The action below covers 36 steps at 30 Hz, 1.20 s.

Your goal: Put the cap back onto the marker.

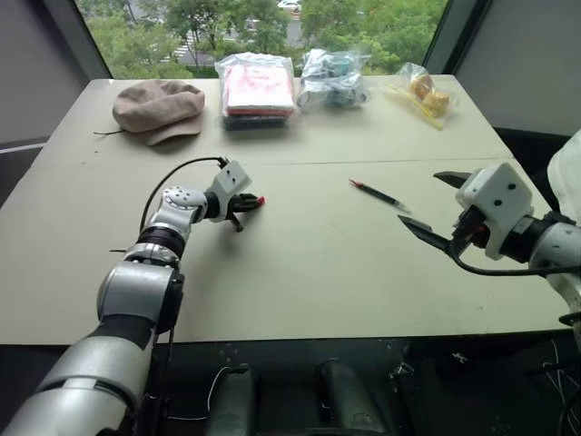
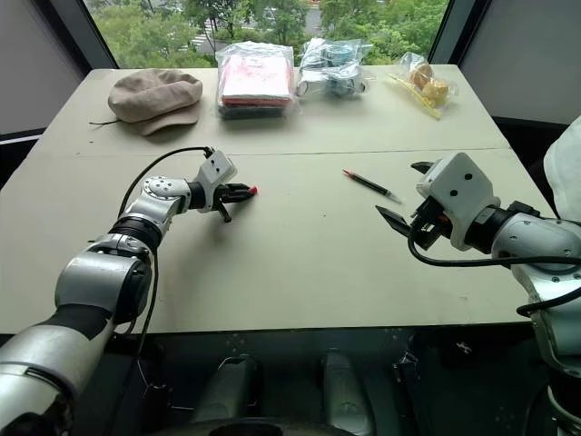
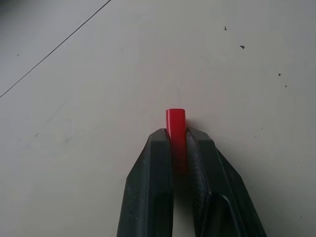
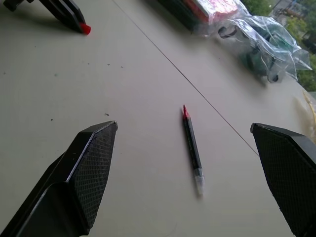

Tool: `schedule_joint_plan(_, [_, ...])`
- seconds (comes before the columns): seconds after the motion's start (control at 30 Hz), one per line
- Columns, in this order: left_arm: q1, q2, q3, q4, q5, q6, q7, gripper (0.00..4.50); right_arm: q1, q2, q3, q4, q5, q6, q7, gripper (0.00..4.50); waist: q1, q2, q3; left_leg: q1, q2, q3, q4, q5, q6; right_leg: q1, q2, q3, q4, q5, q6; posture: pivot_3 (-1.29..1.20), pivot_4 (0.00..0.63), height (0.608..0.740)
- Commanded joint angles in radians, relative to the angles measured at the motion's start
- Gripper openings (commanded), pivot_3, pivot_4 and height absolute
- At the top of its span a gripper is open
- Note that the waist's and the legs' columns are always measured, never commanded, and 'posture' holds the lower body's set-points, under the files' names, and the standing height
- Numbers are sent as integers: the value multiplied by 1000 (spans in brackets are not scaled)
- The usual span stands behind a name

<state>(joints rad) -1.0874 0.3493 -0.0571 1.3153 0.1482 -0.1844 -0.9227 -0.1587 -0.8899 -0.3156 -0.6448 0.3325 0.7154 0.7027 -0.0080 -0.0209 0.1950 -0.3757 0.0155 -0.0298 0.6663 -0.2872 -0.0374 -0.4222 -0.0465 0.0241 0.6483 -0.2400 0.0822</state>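
— Well, start with the big thing: the table has plenty of bare top through the middle, so both arms have room to travel. The clutter sits along the far edge, well apart from the work: a beige hat, a bagged stack of red cloth, another clear bag, and a bag with something yellow.

— And the risks?

— The right gripper hangs above the table near its right edge with its fingers spread wide, holding nothing. The marker lies flat just ahead of it, red tip pointing toward the middle. It's slim and round, so I'd guess a clumsy close could roll it or skate it toward that edge.

— The left side?

— The left gripper has its fingers pressed together on the cap, pinching it just above the tabletop. Only a short red end pokes out past the fingertips.

— So?

— That small hold is my worry. If the cap tilts in the pinch, or its open end faces the wrong way, the tip likely won't seat, and a push could pop it loose. I can't tell which end is open.
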Motion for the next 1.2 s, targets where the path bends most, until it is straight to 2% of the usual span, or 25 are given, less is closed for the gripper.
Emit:
schedule_joint_plan(0.03, [4, 1, 2, 9, 4, 3, -20, 25, -20, -21, -11, -22, 5, -8, -3, 4500, 0, 0, 0, 0, 0, 0, 0, 0, 0, 0, 0, 0, 0, 0, 0, 0, 150, 740])
schedule_joint_plan(0.33, [21, 40, 27, -4, -16, 4, -54, 25, -74, -4, 58, 27, -5, -31, -6, 4500, -7, 0, 0, 0, 0, 0, 0, 0, 0, 0, 0, 0, 0, 0, 0, 0, 150, 740])
schedule_joint_plan(0.53, [69, 105, 87, -121, -109, -13, -193, 25, -122, 114, 177, 310, -39, -198, 20, 4500, -13, -1, 0, 0, 1, 0, -1, 0, 0, -1, 1, 0, 0, 0, 0, 0, 150, 740])
schedule_joint_plan(0.63, [152, 132, 109, -278, -169, 36, -247, 25, -204, 142, 227, 500, -72, -302, 54, 4500, -12, 0, 0, 0, 0, 1, -1, 0, 0, -2, 0, 1, 0, 0, 0, 0, 150, 740])
schedule_joint_plan(0.9, [564, 230, 162, -1103, -370, 448, -222, 25, -511, 224, 331, 1037, -150, -540, 184, 4500, -18, 0, 1, 0, 1, 1, -1, 0, 0, -3, 0, 1, 1, 0, 0, 0, 150, 740])
schedule_joint_plan(1.07, [673, 283, 190, -1338, -440, 595, -159, 25, -688, 268, 375, 1388, -220, -689, 253, 4500, -9, 1, 1, 0, 1, 1, -1, 0, 0, -3, 0, 1, 2, 0, -1, 0, 150, 740])
schedule_joint_plan(1.2, [724, 312, 210, -1449, -482, 660, -116, 25, -818, 300, 386, 1648, -269, -787, 267, 4500, -13, 1, 1, 0, 1, 1, -1, 0, 0, -3, -1, 1, 1, 0, -1, 0, 150, 740])
